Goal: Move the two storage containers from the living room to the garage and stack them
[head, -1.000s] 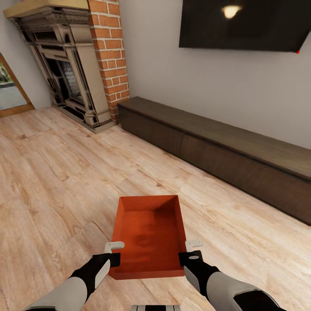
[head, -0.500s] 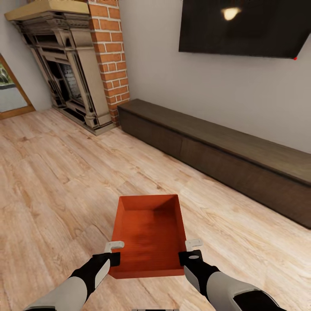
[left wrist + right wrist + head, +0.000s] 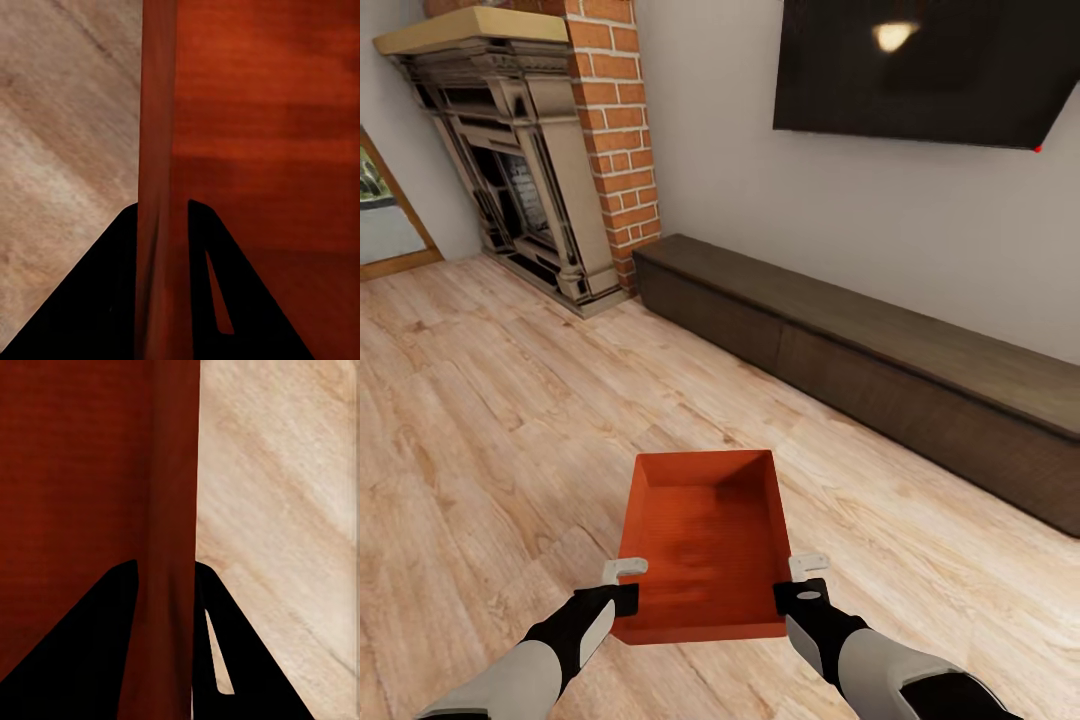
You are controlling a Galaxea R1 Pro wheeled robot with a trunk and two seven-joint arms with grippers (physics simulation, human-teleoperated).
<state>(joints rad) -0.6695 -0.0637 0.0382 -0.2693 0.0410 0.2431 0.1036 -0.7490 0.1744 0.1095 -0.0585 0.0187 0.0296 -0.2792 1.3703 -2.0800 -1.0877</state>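
Observation:
One red-orange storage container [image 3: 705, 545] hangs level in front of me over the living room's wood-plank floor [image 3: 480, 420]. My left gripper [image 3: 624, 572] is shut on its left wall [image 3: 159, 187], with one black finger [image 3: 105, 300] on each side of that wall. At the opposite side, my right gripper [image 3: 809, 567] is shut on the right wall [image 3: 174, 547] in the same way. The container is empty inside. The second container is out of view.
A long low dark-brown bench [image 3: 880, 370] runs along the grey wall ahead and to the right. Above it hangs a large black TV [image 3: 930, 65]. A red brick fireplace [image 3: 550, 160] stands at the far left, with a wood-framed opening [image 3: 385, 215] beyond it.
The whole head view has slid down a little, so the camera has moved. The container and both grippers keep their places in the picture.

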